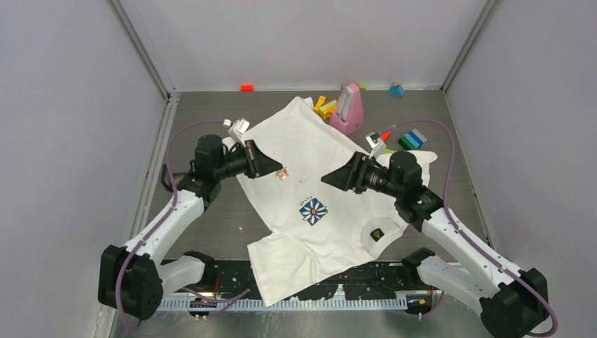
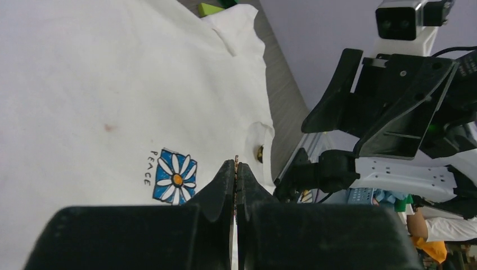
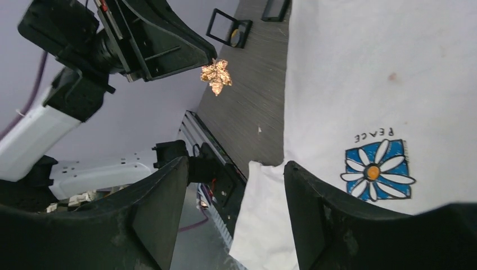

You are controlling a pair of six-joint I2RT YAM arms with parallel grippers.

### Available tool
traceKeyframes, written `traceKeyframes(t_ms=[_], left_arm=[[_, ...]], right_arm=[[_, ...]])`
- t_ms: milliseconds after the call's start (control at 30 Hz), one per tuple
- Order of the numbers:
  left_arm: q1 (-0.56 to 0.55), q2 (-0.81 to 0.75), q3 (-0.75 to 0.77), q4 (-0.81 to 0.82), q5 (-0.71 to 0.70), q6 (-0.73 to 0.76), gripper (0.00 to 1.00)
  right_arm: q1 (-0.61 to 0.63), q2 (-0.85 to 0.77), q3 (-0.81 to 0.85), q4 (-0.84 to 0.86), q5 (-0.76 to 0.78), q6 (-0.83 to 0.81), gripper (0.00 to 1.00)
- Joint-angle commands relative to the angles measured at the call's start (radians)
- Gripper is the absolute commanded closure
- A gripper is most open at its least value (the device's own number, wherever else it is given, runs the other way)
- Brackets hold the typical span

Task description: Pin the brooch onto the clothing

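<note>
**Brooch nipped in the left claw, right claw gaping**

Closest to my left wrist lens, the left gripper [image 2: 236, 166] shows its two black fingers pressed tight together, with only a sliver of gold poking out at their tips. From the right wrist camera I can see what that sliver belongs to: the brooch [image 3: 216, 76], a gold leaf shape, hanging from those pinched tips and showing against the bare table [image 3: 253, 107] rather than against cloth. From overhead, the brooch [image 1: 281, 173] sits over the left part of the T-shirt [image 1: 317, 155].

My right gripper [image 3: 235, 166] stands with its fingers spread wide and nothing between them. It faces the left one across the shirt, well apart from it.

I see the T-shirt spread across the middle of the table, daisy print [image 1: 313, 211] face up with the word PEACE [image 2: 147, 167] beside it. Its black neck label [image 1: 377, 234] lies towards the right arm, and one edge drapes over the near rail. A pink object [image 1: 348, 109] and coloured blocks [image 1: 412, 139] sit beyond the far edge of the shirt.
</note>
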Motion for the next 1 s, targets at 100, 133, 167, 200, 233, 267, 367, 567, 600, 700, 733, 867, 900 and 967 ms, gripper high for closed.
traceKeyframes(t_ms=[100, 133, 167, 200, 233, 267, 367, 567, 600, 700, 733, 867, 900, 967], left_arm=[[-0.172, -0.159, -0.161, 0.466, -0.393, -0.428, 1.00], [-0.190, -0.170, -0.165, 0.469, -0.425, -0.451, 1.00], [-0.208, -0.186, -0.171, 0.472, -0.455, -0.474, 1.00], [-0.224, -0.196, -0.184, 0.488, -0.484, -0.496, 1.00], [-0.239, -0.209, -0.192, 0.503, -0.513, -0.518, 1.00], [-0.256, -0.220, -0.205, 0.510, -0.536, -0.531, 1.00], [-0.283, -0.250, -0.222, 0.514, -0.591, -0.557, 1.00], [-0.297, -0.273, -0.232, 0.521, -0.604, -0.587, 1.00], [-0.298, -0.274, -0.234, 0.521, -0.604, -0.590, 1.00], [-0.302, -0.273, -0.235, 0.521, -0.605, -0.594, 1.00], [-0.304, -0.274, -0.234, 0.521, -0.605, -0.595, 1.00], [-0.308, -0.271, -0.233, 0.521, -0.605, -0.595, 1.00], [-0.309, -0.267, -0.232, 0.521, -0.604, -0.596, 1.00], [-0.316, -0.264, -0.233, 0.522, -0.603, -0.598, 1.00]], right_arm=[[0.238, -0.058, -0.073, 0.323, 0.307, 0.168, 0.35], [0.257, -0.052, -0.074, 0.352, 0.349, 0.169, 0.36], [0.291, -0.037, -0.076, 0.363, 0.384, 0.168, 0.37], [0.318, -0.029, -0.076, 0.384, 0.396, 0.166, 0.38], [0.327, -0.009, -0.073, 0.391, 0.415, 0.162, 0.39], [0.343, 0.001, -0.072, 0.410, 0.421, 0.161, 0.40], [0.361, 0.043, -0.068, 0.476, 0.431, 0.163, 0.43], [0.378, 0.079, -0.060, 0.550, 0.445, 0.165, 0.50], [0.379, 0.082, -0.057, 0.554, 0.445, 0.165, 0.51], [0.379, 0.088, -0.048, 0.561, 0.444, 0.163, 0.54], [0.379, 0.088, -0.045, 0.562, 0.440, 0.161, 0.55], [0.380, 0.094, -0.036, 0.565, 0.433, 0.160, 0.56], [0.380, 0.096, -0.033, 0.566, 0.433, 0.161, 0.56], [0.380, 0.104, -0.032, 0.575, 0.433, 0.162, 0.57]])
